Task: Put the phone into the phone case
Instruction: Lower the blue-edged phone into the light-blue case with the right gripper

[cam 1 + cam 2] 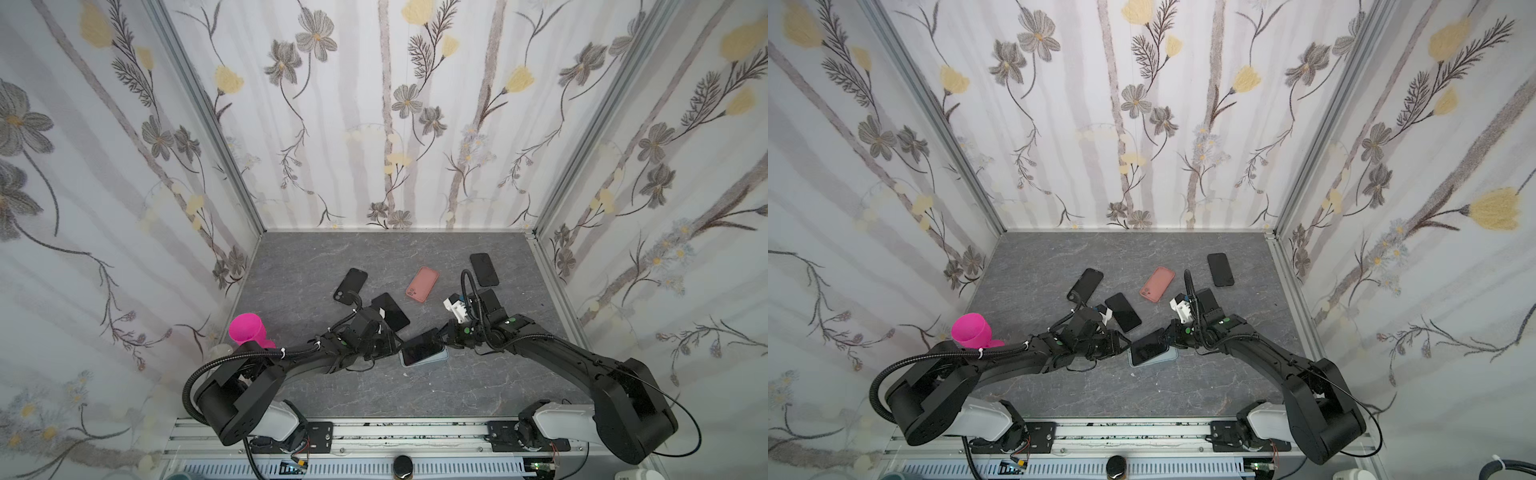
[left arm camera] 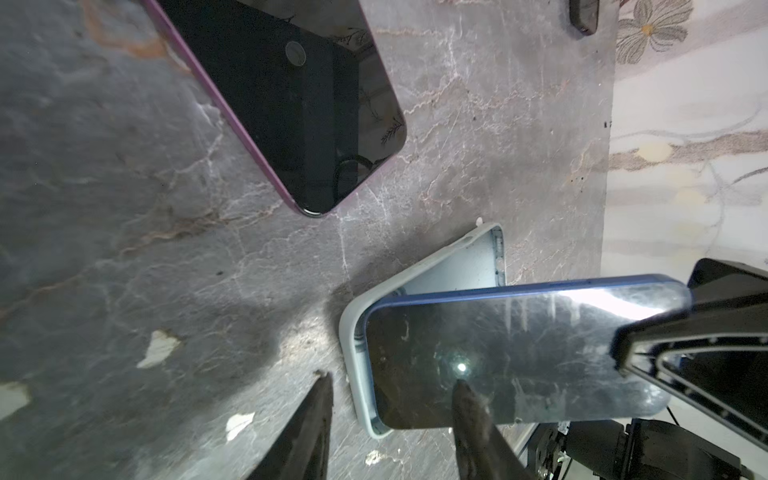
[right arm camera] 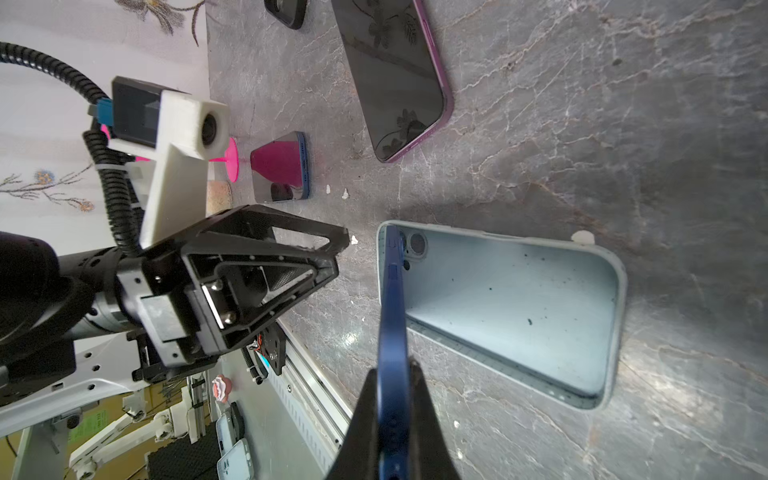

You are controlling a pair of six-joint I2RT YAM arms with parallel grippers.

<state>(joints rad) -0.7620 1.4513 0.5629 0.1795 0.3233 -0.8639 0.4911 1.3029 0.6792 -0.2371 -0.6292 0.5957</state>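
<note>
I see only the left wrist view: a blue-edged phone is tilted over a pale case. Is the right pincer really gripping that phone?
Observer: Yes. In the right wrist view the right pincer is shut on the phone, with one finger on each face.
Operator: Is something lying inside the case under the phone?
Observer: No. The right wrist view shows the floor of the case bare there, apart from small dark specks.
Operator: What lies farther back, outside my picture?
Observer: In a top view, a pink case lies flat farther back, apart from both arms.
</note>
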